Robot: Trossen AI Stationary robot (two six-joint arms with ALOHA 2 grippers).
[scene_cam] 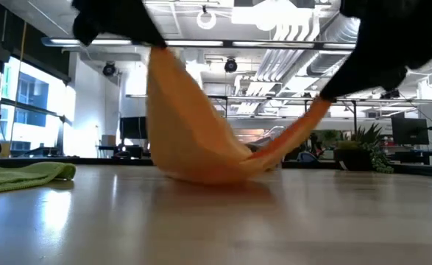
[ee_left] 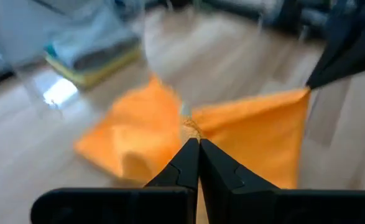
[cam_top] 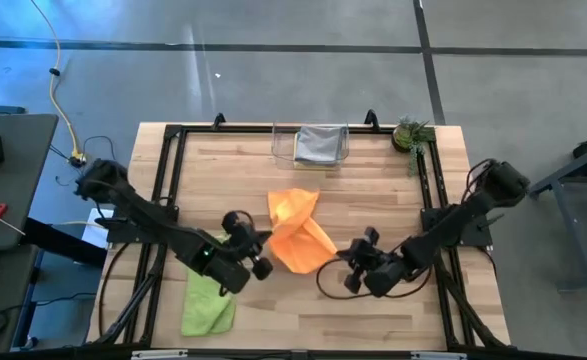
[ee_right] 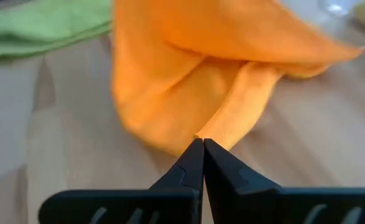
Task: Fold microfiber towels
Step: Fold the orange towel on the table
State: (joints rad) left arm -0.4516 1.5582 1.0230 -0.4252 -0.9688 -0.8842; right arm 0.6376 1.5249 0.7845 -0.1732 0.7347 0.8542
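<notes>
The orange towel [cam_top: 295, 228] sags in the table's middle, held at two ends by my grippers; its belly [scene_cam: 201, 171] rests on the wood. My left gripper [cam_top: 266, 237] is shut on its left near corner. My right gripper [cam_top: 339, 254] is shut on its right near corner. The lime green towel [cam_top: 209, 303] lies flat at the near left. A grey towel [cam_top: 320, 142] lies on a yellow one in the clear bin [cam_top: 311, 146] at the far edge. The teal towel's edge shows between them. My left gripper pinches a corner of the orange towel [ee_left: 188, 126] between its two fingertips, lifted above the table. The cloth hangs down from the hold to the table. My right gripper pinches another corner [ee_right: 214, 132] at its fingertips, coming from the table's right; the cloth runs up from the table in a gathered, fairly taut strip.
A small potted plant [cam_top: 411, 133] stands at the far right corner. A black frame rail [cam_top: 163, 190] runs along the table's sides. Bare wood lies at the near middle [cam_top: 313, 310].
</notes>
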